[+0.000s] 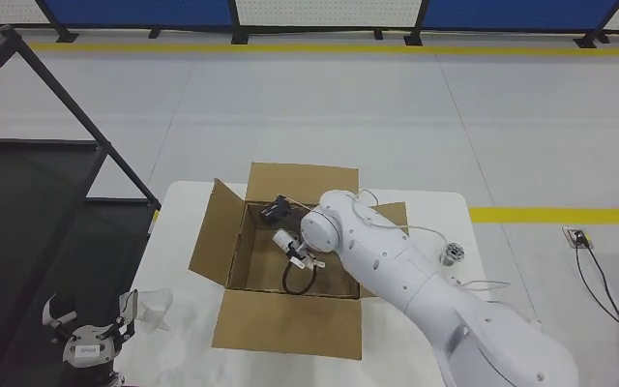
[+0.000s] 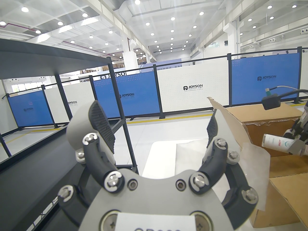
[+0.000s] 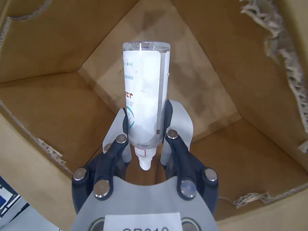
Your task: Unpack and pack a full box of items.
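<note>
Right pincer (image 3: 146, 118) of mine is clamped on a clear bottle (image 3: 144, 85) with a white label. The pads sit either side of its upper body, the nozzle points back at my wrist and the flat base points away. Past that base is the floor of the cardboard box (image 3: 216, 73), its brown walls rising all round the bottle. Farther off, my left pincer (image 2: 154, 126) is spread wide, nothing between its pads, by the table (image 1: 426, 208) corner beside a dark rack (image 2: 72, 56).
</note>
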### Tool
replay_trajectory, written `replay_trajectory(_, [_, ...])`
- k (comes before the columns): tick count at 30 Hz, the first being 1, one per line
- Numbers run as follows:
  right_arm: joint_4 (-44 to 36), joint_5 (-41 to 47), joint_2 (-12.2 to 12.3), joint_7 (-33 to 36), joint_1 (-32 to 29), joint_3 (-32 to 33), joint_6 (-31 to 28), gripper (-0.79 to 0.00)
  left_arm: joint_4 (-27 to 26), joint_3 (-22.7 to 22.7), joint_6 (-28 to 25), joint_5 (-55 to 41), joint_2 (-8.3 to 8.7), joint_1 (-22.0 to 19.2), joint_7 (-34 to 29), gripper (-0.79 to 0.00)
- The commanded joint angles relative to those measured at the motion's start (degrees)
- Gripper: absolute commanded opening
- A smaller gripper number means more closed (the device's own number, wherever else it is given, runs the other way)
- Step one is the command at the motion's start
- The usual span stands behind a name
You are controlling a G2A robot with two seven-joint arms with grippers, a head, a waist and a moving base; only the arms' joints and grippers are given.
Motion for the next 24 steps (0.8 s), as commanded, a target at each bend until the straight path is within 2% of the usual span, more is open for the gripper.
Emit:
replay_trajectory(1, [4.98,-0.05,-2.07,-0.08,0.07,-0.5,0.52,-0.785,0.0,0.0,0.0,0.0,0.0,0.0,0.0,0.0])
replay_trajectory(4, [9.1,-0.21,-4.11,-0.42,-0.02,-0.87,1.48,-0.785,0.0,0.0,0.0,0.0,0.0,0.0,0.0,0.0])
replay_trajectory(10, [9.1,-0.21,-4.11,-0.42,-0.02,-0.87,1.48,-0.785,0.0,0.0,0.0,0.0,0.0,0.0,0.0,0.0])
replay_trajectory(11, [9.1,-0.21,-4.11,-0.42,-0.02,-0.87,1.48,-0.748,0.0,0.0,0.0,0.0,0.0,0.0,0.0,0.0])
replay_trajectory(12, [9.1,-0.21,-4.11,-0.42,-0.02,-0.87,1.48,-0.511,0.0,0.0,0.0,0.0,0.0,0.0,0.0,0.0])
replay_trajectory(14, [9.1,-0.21,-4.11,-0.42,-0.02,-0.87,1.48,-0.416,0.0,0.0,0.0,0.0,0.0,0.0,0.0,0.0])
replay_trajectory(15, [9.1,-0.21,-4.11,-0.42,-0.02,-0.87,1.48,-0.308,0.0,0.0,0.0,0.0,0.0,0.0,0.0,0.0])
replay_trajectory(17, [9.1,-0.21,-4.11,-0.42,-0.02,-0.87,1.48,-0.228,0.0,0.0,0.0,0.0,0.0,0.0,0.0,0.0])
replay_trajectory(19, [9.1,-0.21,-4.11,-0.42,-0.02,-0.87,1.48,0.0,0.0,0.0,0.0,0.0,0.0,0.0,0.0,0.0])
replay_trajectory(24, [9.1,-0.21,-4.11,-0.42,-0.02,-0.87,1.48,0.0,0.0,0.0,0.0,0.0,0.0,0.0,0.0,0.0])
